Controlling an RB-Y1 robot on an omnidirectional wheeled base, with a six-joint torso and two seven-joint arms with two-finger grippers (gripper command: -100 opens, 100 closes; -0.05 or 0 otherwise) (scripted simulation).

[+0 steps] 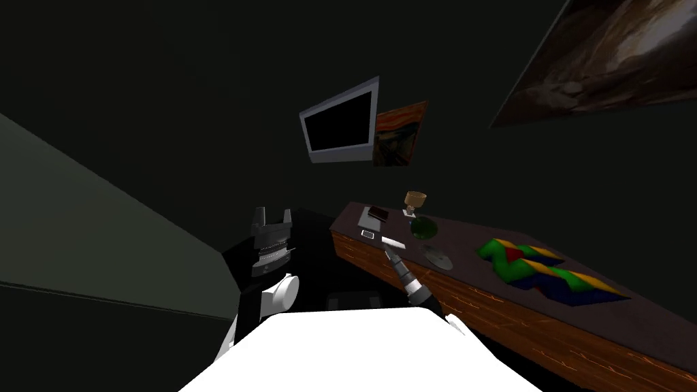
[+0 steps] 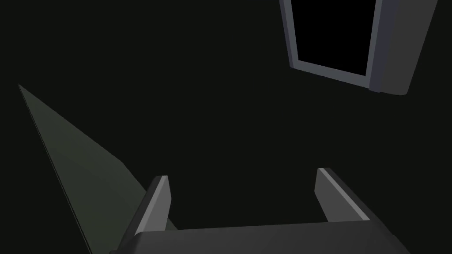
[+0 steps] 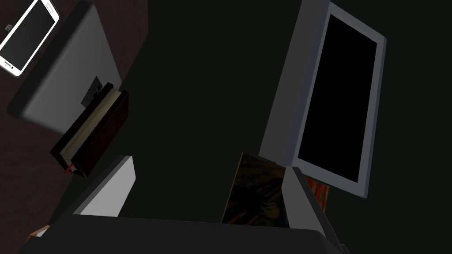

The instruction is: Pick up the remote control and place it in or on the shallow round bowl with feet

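Note:
A thin white bar, seemingly the remote control [image 1: 393, 241], lies on the dark top of a long wooden sideboard [image 1: 517, 320]. My right gripper [image 1: 388, 251] hovers just in front of it, at the sideboard's front edge. In the right wrist view the right gripper [image 3: 209, 165] is open with nothing between its fingers. A shallow grey round dish [image 1: 439, 258] sits a little to the right of the remote. A dark green round dish [image 1: 423, 228] lies behind it. My left gripper [image 1: 272, 216] is raised off to the left, away from the sideboard, and the left wrist view shows the left gripper [image 2: 242, 174] open and empty.
A white phone [image 3: 27, 36] lies beside a flat grey box [image 3: 62, 84] with a dark book [image 3: 95, 132] on it. A goblet [image 1: 415, 199] and a colourful cloth [image 1: 544, 269] are also on the sideboard. A grey-framed screen [image 1: 340, 126] and a painting [image 1: 400, 134] hang on the wall.

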